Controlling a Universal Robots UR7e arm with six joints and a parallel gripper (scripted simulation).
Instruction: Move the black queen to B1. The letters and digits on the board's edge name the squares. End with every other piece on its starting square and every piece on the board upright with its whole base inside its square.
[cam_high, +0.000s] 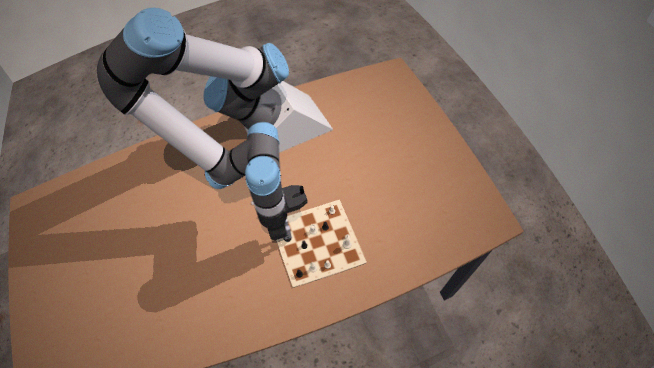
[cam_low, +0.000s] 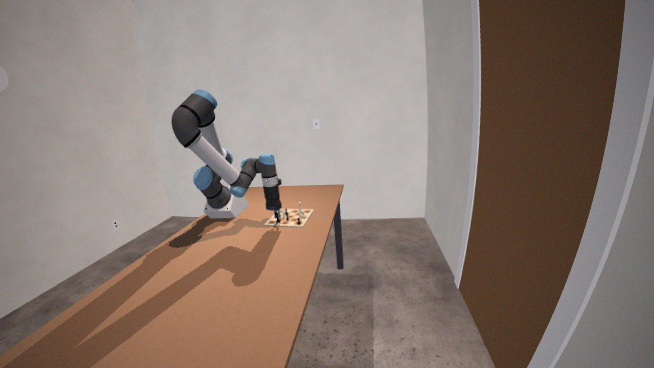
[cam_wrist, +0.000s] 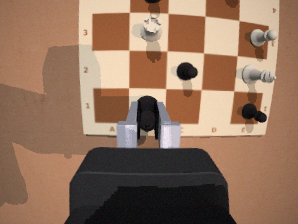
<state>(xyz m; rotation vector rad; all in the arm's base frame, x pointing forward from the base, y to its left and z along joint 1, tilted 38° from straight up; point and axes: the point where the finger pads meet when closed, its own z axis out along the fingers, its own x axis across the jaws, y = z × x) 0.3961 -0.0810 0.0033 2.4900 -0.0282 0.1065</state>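
Note:
A small chessboard (cam_high: 321, 242) lies on the wooden table; it also shows in the wrist view (cam_wrist: 178, 43) and far off in the exterior view (cam_low: 289, 218). My gripper (cam_wrist: 147, 113) is shut on the black queen (cam_wrist: 147, 113), a dark piece between the pale fingers. It holds the queen low over the near edge row of the board, at the second square from the left corner. In the top view the gripper (cam_high: 281, 236) stands at the board's left edge. Whether the queen's base touches the board is hidden.
Other pieces stand on the board: black ones (cam_wrist: 186, 71) (cam_wrist: 250, 112) and white ones (cam_wrist: 152, 27) (cam_wrist: 256, 75) (cam_wrist: 261, 36). The closest, the black piece, is one square away diagonally. The arm's white base (cam_high: 295, 115) sits behind the board.

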